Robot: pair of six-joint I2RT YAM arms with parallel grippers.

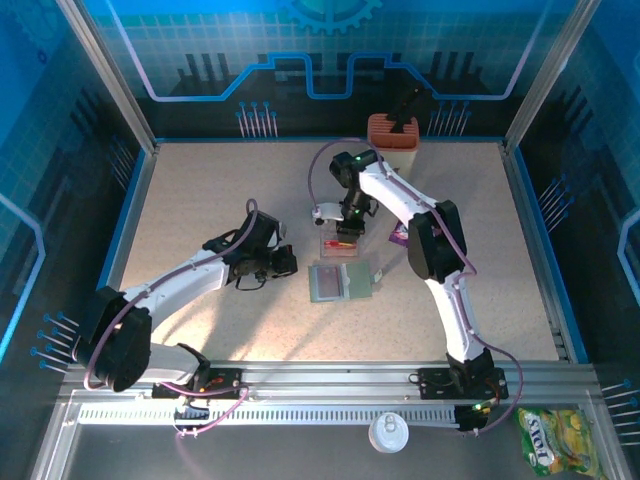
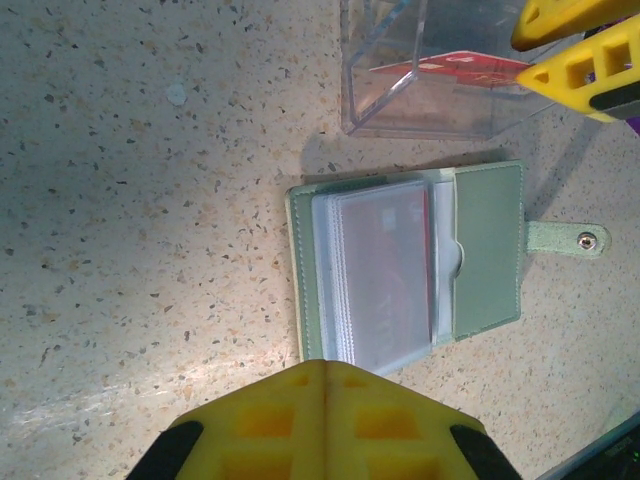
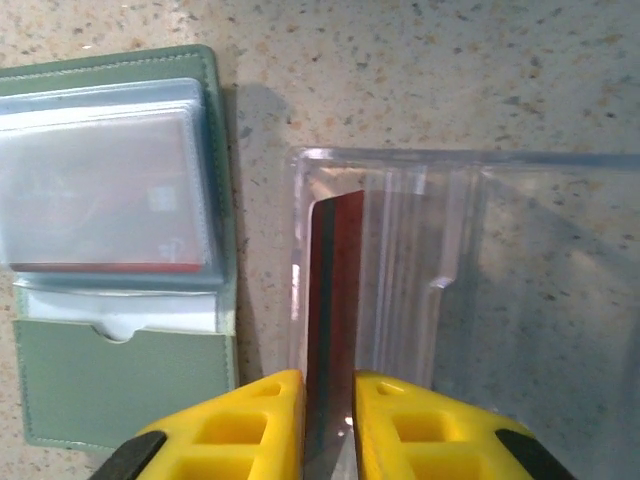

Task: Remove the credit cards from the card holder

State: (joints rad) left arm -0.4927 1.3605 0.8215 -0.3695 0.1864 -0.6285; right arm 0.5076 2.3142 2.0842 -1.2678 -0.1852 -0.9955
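The card holder (image 1: 345,283) lies open and flat near the middle of the speckled table (image 1: 200,200), its stack of clear sleeves (image 2: 380,275) on the left panel and a green pocket panel on the right, with the snap tab (image 2: 565,240) sticking out to the right. A reddish card (image 3: 100,200) shows through the sleeves, tucked inside the holder.

Just beyond the holder's far edge sits a clear plastic box (image 3: 470,280). The right gripper (image 3: 328,395) hangs over it with a red card (image 3: 335,260) standing on edge between its yellow fingers (image 3: 265,425). The card reaches down into the near part of the box. The jaws stand narrowly parted on either side of the card, and whether they pinch it or have let go cannot be told.

The left gripper (image 2: 325,375) hovers just left of the holder, its yellow fingers pressed together with nothing between them and clear of the wallet.

An orange-and-cream block (image 1: 392,130) stands at the table's far edge, and a purple snack packet (image 1: 399,236) lies right of the box, partly behind the right arm.
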